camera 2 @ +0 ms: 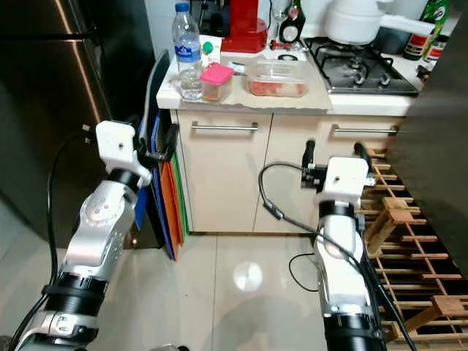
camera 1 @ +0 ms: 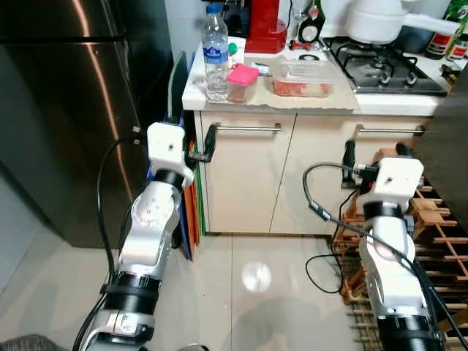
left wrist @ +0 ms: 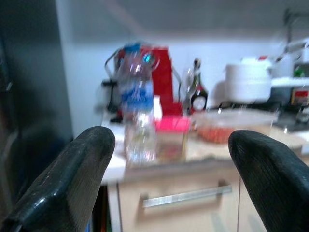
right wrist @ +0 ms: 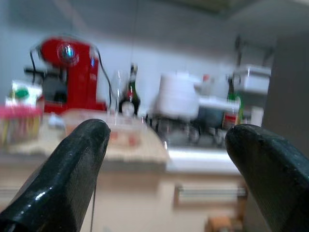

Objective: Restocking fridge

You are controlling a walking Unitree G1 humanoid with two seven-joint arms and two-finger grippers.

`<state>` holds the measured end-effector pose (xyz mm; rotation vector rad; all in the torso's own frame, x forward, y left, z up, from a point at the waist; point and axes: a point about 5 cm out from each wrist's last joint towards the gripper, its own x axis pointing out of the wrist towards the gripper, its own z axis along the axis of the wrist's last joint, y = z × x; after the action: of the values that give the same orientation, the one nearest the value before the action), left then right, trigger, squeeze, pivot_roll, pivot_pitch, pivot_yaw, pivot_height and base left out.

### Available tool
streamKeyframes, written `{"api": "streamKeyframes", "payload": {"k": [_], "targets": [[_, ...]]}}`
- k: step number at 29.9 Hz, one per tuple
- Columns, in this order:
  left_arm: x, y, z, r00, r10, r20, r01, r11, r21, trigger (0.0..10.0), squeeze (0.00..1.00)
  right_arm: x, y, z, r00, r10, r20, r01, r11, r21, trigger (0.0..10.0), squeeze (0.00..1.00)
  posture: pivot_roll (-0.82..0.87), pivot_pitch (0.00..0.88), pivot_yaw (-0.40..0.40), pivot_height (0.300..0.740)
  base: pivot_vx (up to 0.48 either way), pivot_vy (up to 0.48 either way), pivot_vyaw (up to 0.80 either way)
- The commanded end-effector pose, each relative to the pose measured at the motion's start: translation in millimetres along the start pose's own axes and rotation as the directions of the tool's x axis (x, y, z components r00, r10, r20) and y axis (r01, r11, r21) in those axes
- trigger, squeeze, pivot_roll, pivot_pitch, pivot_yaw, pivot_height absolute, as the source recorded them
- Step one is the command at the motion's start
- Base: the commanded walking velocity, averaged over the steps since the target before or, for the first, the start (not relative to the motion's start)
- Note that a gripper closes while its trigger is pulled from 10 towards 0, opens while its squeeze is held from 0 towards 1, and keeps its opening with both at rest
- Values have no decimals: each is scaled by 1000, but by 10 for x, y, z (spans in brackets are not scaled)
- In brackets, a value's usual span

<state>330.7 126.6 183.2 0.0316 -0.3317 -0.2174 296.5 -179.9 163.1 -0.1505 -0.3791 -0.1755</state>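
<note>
Two grippers are held in front of a kitchen counter (camera 1: 278, 102), a little above its top, fingers spread apart and empty — the left gripper (camera 1: 208, 143) beside the steel fridge (camera 1: 66, 110), the right gripper (camera 1: 374, 155) before the cabinet doors. On the counter stand a water bottle (camera 1: 215, 53), a pink-lidded container (camera 1: 240, 81) and a clear food tub (camera 1: 301, 79) — well apart from both.

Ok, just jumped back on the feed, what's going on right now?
Nothing is being held yet. The robot faces the kitchen counter beside the closed fridge. On the counter stand a water bottle, a small pink-lidded container and a clear food tub. The left gripper and right gripper are both open and raised in front of the cabinet doors, higher than the counter's top, touching nothing.
</note>
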Motion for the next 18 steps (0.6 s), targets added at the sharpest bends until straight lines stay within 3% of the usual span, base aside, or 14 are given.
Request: {"api": "streamKeyframes", "payload": {"k": [1,7,18], "targets": [[51,-46,92,999,-30,41,29,999,24,10000,0,8,-48,25,1000,-21,15,22,1000,-13,10000,0,-16,0,35,740,480,0,0],[105,-37,171,997,-20,69,19,1000,15,10000,0,-60,-10,-94,999,-21,-47,21,1000,11,10000,0,-12,0,32,740,480,0,0],[83,-121,346,986,-8,169,5,1000,19,10000,0,-80,79,-125,998,25,-60,-24,999,23,10000,0,-7,0,25,740,465,0,0]]}}
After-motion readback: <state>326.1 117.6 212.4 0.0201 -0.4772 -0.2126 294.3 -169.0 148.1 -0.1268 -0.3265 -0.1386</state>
